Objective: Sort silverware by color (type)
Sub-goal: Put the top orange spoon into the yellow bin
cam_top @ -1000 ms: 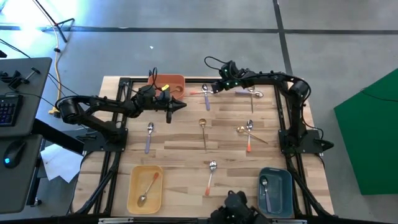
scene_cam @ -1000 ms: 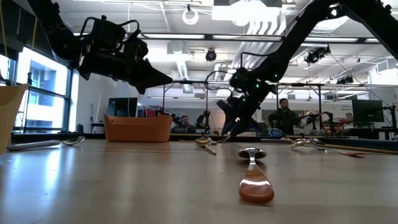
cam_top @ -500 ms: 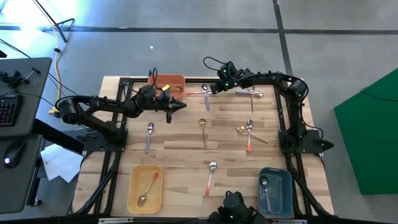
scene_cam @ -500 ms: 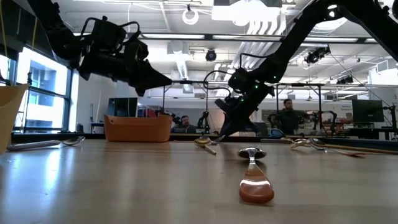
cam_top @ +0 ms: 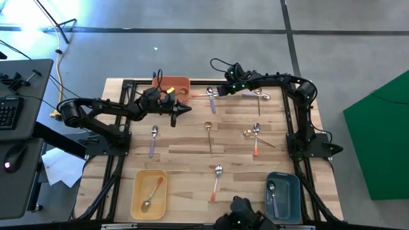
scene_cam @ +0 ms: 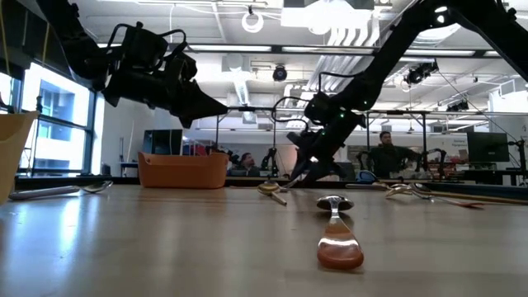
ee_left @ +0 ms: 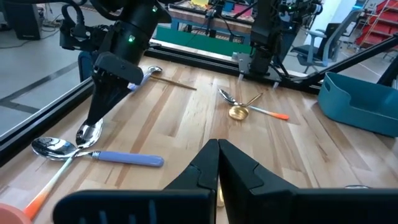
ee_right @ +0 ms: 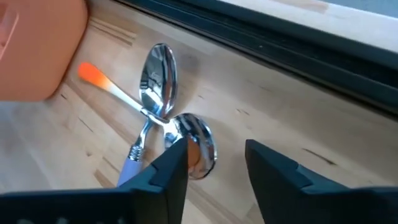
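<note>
Bins first: red bin (cam_top: 171, 84) sits at the far edge of the counter (cam_top: 185, 153), yellow bin (cam_top: 137, 195) and teal bin (cam_top: 291, 185) at the near edge. Black frame rail (ee_right: 261, 31) runs close behind the spot you are working. People stand in the room beyond, well off the counter.

What's in your way: the orange-handled spoon (ee_right: 118, 93) lies crossed with a purple-handled spoon (ee_right: 155, 74), touching where they cross, and the red bin is just beside both.

Counts, from the high view:
- Orange handles: four. The crossed one, one in the yellow bin (cam_top: 153, 191), one at near centre (cam_top: 216, 181), one on the right (cam_top: 255, 148).
- Purple handles: four. The crossed one, one on the left (cam_top: 153, 140), one at the far right (cam_top: 249, 95), one in the teal bin (cam_top: 273, 199).
- Gold: four that I can tell. Centre (cam_top: 209, 135), far right (cam_top: 259, 103), right (cam_top: 249, 134). One more in the red bin.

Your right hand (ee_right: 217, 152) is low at the crossed pair, fingers apart, one finger (ee_right: 171, 165) against the orange-handled spoon's bowl. Nothing gripped.

Your left hand (cam_top: 185, 108) hangs above the counter just near of the red bin, fingers pressed together, holding nothing.
</note>
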